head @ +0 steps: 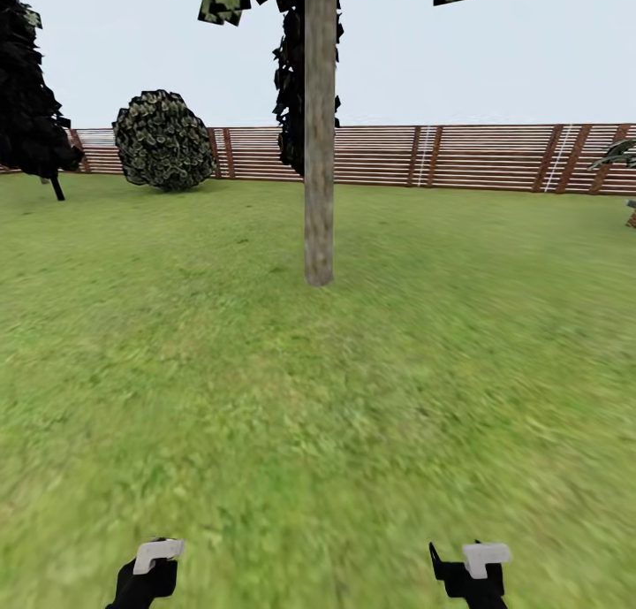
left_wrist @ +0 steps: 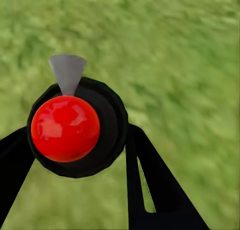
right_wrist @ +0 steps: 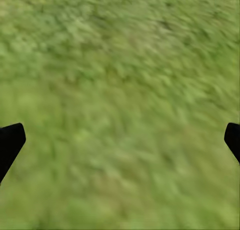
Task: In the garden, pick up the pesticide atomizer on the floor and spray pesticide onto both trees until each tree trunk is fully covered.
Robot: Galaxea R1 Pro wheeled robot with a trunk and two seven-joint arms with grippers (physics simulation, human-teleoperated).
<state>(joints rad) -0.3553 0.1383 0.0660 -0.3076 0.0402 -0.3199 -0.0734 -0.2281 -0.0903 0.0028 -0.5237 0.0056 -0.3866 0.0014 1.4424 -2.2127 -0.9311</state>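
grass (left_wrist: pixel 190 49) below atomizer (left_wrist: pixel 75 127), label hidden.

Tree trunk (head: pixel 319 149) ahead, fence (head: pixel 459 156) behind, bush (head: pixel 164 140) left.

Two black arm ends are showing low over the lawn (head: pixel 318 397) in the head view, each carrying a small white rectangular block: left gripper (head: pixel 146 574), right gripper (head: pixel 473 569). In the left wrist view the fingers (left_wrist: pixel 165 185) are appearing flat, black and tapering, one with a narrow slot. The right fingertips (right_wrist: pixel 10 142) are showing as plain black, blunt tips
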